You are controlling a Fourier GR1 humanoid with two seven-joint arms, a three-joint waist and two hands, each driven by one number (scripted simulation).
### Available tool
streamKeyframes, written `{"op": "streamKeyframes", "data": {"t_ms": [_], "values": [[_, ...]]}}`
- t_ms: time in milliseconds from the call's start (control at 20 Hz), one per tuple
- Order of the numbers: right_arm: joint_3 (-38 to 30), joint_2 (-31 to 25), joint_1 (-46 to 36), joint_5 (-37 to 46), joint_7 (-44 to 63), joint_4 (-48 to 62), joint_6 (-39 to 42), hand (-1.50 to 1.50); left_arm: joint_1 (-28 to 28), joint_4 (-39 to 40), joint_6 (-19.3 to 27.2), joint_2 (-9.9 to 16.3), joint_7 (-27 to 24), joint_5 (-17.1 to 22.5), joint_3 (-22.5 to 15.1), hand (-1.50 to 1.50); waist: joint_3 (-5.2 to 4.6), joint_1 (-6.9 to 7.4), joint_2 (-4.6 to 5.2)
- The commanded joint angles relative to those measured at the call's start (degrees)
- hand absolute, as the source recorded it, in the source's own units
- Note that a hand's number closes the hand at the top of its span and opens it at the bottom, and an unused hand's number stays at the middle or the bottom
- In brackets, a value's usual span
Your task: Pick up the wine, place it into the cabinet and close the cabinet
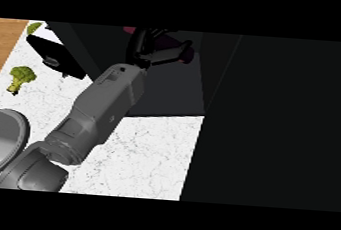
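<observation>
One grey forearm (92, 116) crosses the worktop (148, 155) toward twelve o'clock, its hand (152, 48) curled round one wine (183, 55) bottle inside the dark cabinet (168, 87). One broccoli (21, 76) lies at nine o'clock.

There is one view, from the head, looking steeply down on the counter (148, 155). It sits close: a single grey forearm (99, 112) rises from the lower left edge and fills much of the middle, reaching toward the top. The dark cabinet (277, 119) takes up the whole right half and the upper centre. The left strip shows white counter, a wooden edge at the top corner and a metal rim low down. No second view shares this ground.
</observation>
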Motion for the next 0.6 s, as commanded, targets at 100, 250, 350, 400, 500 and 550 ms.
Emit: {"op": "streamKeyframes", "data": {"t_ms": [100, 250, 350, 400, 500, 550], "values": [[-1.1, -3.1, 3.9, -1.7, 5.4, -11.1, 0.0, -1.5, -1.5, -1.0, -1.6, -1.8, 1.8, 0.2, 0.6, -1.5, 0.04, 1.75, -0.7], [2.5, -1.8, 5.1, 1.1, 5.6, -12.6, -2.3, -1.5, 0.9, -2.0, -1.7, -1.8, 0.6, 0.9, -0.2, -1.5, -0.01, 1.66, -1.08], [-0.1, -4.5, 7.2, -1.3, 4.9, -14.6, -1.2, -1.5, -1.7, -2.7, -0.8, -1.8, 4.2, 1.5, 0.3, -1.5, 0.04, 1.87, -1.26], [0.8, -3.3, 6.3, 0.6, 5.2, -13.1, -2.3, -1.5, 0.4, -3.9, -1.3, -1.8, 3.4, 1.2, -1.7, -1.5, 0.02, 2.25, -1.43], [-0.7, -3.1, 6.5, -0.6, 4.7, -12.2, -2.9, -1.5, 1.9, -4.9, -3.5, -1.6, 3.0, 0.8, -0.4, -1.5, 0.04, 3.51, -1.35], [-1.1, -3.0, 4.4, -1.1, 6.4, -13.2, -2.8, -1.5, 3.1, -6.0, -5.3, -1.8, 4.0, 2.0, -1.4, -1.5, 0.0, 3.48, -1.54]]}}
